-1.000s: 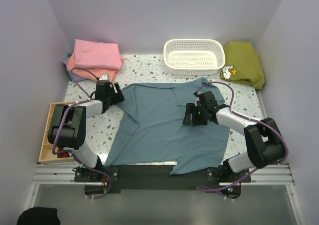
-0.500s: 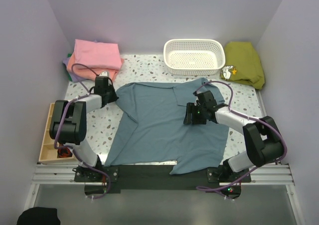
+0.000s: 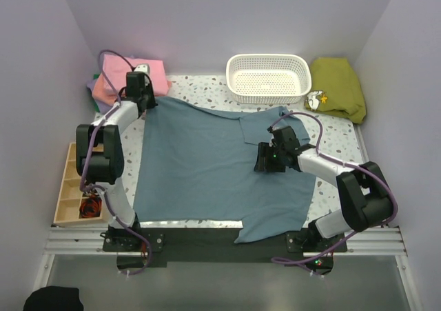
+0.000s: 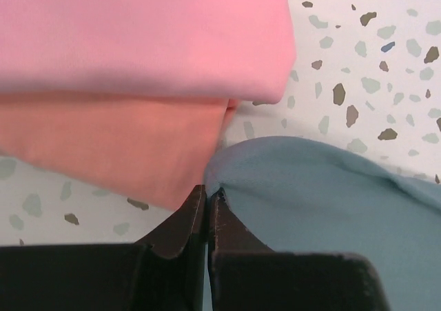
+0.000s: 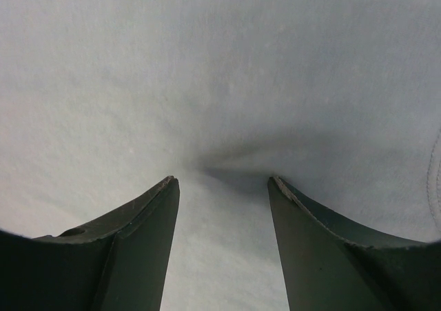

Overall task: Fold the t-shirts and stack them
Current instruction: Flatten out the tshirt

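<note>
Out goes the left arm, swinging away to the far-left corner of the surface (image 3: 200, 90) and dragging the blue-grey t-shirt (image 3: 207, 173) with it; a second ago that side lay bunched in near the middle, now it spreads wide and fairly flat; the right arm has hardly shifted.

Left fingers (image 4: 207, 204) are clamped tight on the edge of the blue-grey cloth, the hem pinched right at their tips; just ahead of them, and touching the pulled corner, sits the folded stack, the pink t-shirt (image 4: 138, 35) on top of the salmon-orange t-shirt (image 4: 103, 138); so there looks to be no more room to pull that way.

Right fingers (image 3: 264, 161) stand apart, tips resting down on the cloth on its right half, a small dimple between them in the wrist view; they pin it and pinch nothing.

Now the relation that counts; the shirt's long axis runs from left to right, collar end at the right, a sleeve spilling over the near edge between the two bases; the held corner lies far-left, the right side sits under the right arm; my call is that each arm works its own side for the fold, the left being nearer the stack.

Behind all this, the white basket (image 3: 238, 83) and an olive cloth (image 3: 337, 87) wait at the far edge.
</note>
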Action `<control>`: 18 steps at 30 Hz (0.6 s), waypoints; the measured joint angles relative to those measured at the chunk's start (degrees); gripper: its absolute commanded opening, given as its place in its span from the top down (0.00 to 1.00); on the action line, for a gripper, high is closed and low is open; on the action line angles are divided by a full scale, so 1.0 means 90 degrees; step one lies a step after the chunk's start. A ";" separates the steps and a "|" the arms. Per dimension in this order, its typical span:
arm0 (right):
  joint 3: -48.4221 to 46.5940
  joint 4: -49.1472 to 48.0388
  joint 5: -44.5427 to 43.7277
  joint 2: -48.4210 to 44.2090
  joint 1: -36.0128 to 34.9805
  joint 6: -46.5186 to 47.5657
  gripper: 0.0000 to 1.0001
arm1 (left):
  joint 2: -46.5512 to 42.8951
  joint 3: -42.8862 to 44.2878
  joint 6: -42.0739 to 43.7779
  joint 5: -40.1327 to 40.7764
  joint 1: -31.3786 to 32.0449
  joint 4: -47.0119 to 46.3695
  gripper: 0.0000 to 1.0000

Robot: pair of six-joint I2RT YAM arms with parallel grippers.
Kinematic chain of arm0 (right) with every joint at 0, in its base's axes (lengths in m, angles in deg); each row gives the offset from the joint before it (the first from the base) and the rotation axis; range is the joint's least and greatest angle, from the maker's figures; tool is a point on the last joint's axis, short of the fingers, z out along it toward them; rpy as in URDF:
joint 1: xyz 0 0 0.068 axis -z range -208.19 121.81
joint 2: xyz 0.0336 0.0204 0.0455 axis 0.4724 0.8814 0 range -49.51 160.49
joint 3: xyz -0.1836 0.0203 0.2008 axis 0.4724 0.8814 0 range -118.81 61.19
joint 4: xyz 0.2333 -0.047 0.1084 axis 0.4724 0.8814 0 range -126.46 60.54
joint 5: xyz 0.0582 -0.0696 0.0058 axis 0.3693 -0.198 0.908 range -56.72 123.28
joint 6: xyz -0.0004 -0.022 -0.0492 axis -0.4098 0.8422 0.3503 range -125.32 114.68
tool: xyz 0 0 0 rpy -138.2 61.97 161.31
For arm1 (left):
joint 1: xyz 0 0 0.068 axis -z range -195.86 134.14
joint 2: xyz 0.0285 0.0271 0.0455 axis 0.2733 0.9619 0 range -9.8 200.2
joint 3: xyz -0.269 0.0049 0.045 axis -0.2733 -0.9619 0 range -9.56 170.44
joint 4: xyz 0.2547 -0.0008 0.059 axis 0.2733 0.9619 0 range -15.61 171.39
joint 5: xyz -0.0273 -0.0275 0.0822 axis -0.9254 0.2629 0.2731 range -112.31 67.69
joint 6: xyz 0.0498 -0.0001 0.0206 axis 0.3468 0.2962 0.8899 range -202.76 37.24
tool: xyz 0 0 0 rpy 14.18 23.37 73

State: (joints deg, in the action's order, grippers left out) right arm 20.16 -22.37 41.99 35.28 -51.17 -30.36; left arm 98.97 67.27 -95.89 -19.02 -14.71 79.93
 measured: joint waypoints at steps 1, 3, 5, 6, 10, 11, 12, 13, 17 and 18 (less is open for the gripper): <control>0.0000 0.0000 0.0000 0.0000 0.0000 0.0000 0.40 | 0.0107 0.0165 0.0112 -0.0002 0.0000 0.0066 1.00; 0.0000 0.0000 0.0000 0.0000 0.0000 -0.0002 0.40 | 0.0325 0.0493 0.0355 -0.0002 0.0000 0.0284 1.00; 0.0000 0.0000 0.0000 0.0000 0.0000 0.0000 0.40 | 0.0481 0.0690 0.0488 0.0002 0.0000 0.0444 1.00; 0.0000 0.0000 0.0000 0.0005 0.0000 0.0000 0.40 | 0.0525 0.0726 0.0544 0.0005 0.0000 0.0500 1.00; -0.0024 0.0022 -0.0002 0.0034 0.0000 0.0000 0.40 | 0.0520 0.0580 0.0595 0.0007 0.0000 0.0595 1.00; -0.0027 0.0024 0.0000 0.0034 0.0000 0.0000 0.40 | 0.0488 0.0427 0.0588 0.0002 0.0000 0.0532 1.00; -0.0027 0.0024 0.0000 0.0034 0.0000 0.0000 0.41 | 0.0449 0.0289 0.0578 -0.0010 0.0000 0.0520 1.00; -0.0027 0.0027 0.0000 0.0034 0.0000 0.0000 0.42 | 0.0389 0.0061 0.0563 -0.0024 0.0000 0.0459 1.00; -0.0007 0.0039 -0.0024 -0.0024 0.0000 -0.0024 0.40 | -0.0044 -0.0906 0.0410 -0.0034 0.0041 0.0384 1.00; 0.0007 0.0085 -0.0046 -0.0075 0.0000 -0.0051 0.36 | -0.0153 -0.1047 0.0396 -0.0005 0.0066 0.0376 1.00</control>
State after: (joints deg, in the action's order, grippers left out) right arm 20.22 -21.60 41.57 34.60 -51.17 -30.82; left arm 97.59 57.85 -92.33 -19.07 -14.12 83.32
